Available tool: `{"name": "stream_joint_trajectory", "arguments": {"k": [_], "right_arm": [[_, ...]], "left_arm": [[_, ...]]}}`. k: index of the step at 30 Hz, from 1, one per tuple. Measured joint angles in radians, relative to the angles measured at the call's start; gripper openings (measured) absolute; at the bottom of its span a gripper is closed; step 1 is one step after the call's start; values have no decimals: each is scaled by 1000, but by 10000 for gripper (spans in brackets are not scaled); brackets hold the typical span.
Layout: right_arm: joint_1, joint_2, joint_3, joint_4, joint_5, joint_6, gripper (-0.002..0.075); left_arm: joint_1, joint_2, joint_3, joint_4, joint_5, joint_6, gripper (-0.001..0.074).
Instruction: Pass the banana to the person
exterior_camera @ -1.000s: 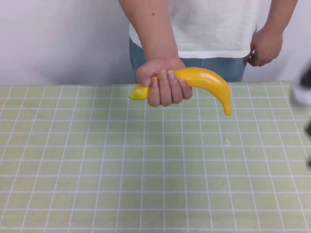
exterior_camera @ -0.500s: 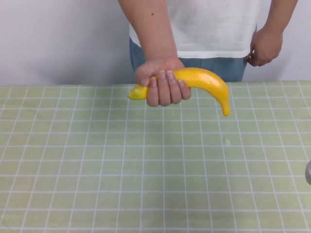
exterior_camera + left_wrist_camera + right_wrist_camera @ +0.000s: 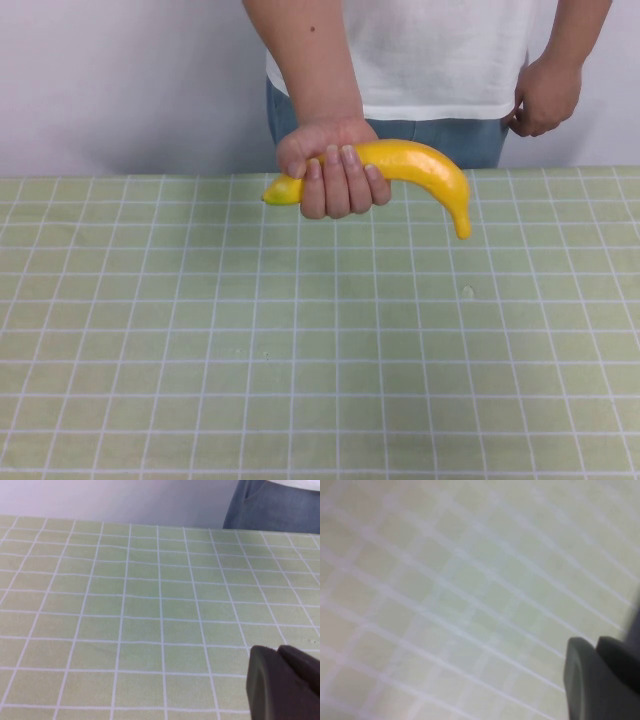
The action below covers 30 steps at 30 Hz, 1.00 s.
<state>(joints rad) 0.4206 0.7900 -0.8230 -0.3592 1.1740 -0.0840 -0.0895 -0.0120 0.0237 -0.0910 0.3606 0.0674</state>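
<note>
Above the far table edge: banana [image 3: 415, 170] held in person [image 3: 440, 60]'s hand [image 3: 330, 165], off the green grid tablecloth [image 3: 300, 350] | handover looks done, nothing left | banana glossy yellow, curved, tip down | left gripper [image 3: 282, 685], right gripper [image 3: 600, 680] low over cloth, empty; spread cannot tell

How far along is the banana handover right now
Looks done: the banana is in the person's hand, held above the table. Nothing in hand for the robot: the left gripper and right gripper each show only over bare cloth in their wrist views. Neither arm appears in the high view. Nothing visible remains.
</note>
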Motion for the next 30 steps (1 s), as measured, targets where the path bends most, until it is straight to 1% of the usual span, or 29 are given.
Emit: {"name": "stream_joint_trajectory", "arguments": {"k": [4, 9, 12, 17, 20, 24, 26, 28, 30], "right_arm": [[-101, -93, 0, -95, 2, 0, -6], [-142, -186, 0, -250, 2, 16, -6], [-167, -231, 2, -250, -49, 137, -6], [-242, -314, 114, -209, -336, 415, -6], [-292, -367, 227, -151, -516, 511, -6], [-335, -453, 424, 9, -712, 509, -6], [-349, -498, 519, 104, -795, 448, -7], [-362, -547, 614, 228, -856, 335, -7], [-375, -599, 683, 337, -876, 215, -7]], "left_arm": [[0, 0, 0, 0, 0, 0, -4], [0, 0, 0, 0, 0, 0, -4], [0, 0, 0, 0, 0, 0, -4], [0, 0, 0, 0, 0, 0, -4], [0, 0, 0, 0, 0, 0, -4], [0, 0, 0, 0, 0, 0, -4], [0, 0, 0, 0, 0, 0, -4], [0, 0, 0, 0, 0, 0, -4], [0, 0, 0, 0, 0, 0, -4]]}}
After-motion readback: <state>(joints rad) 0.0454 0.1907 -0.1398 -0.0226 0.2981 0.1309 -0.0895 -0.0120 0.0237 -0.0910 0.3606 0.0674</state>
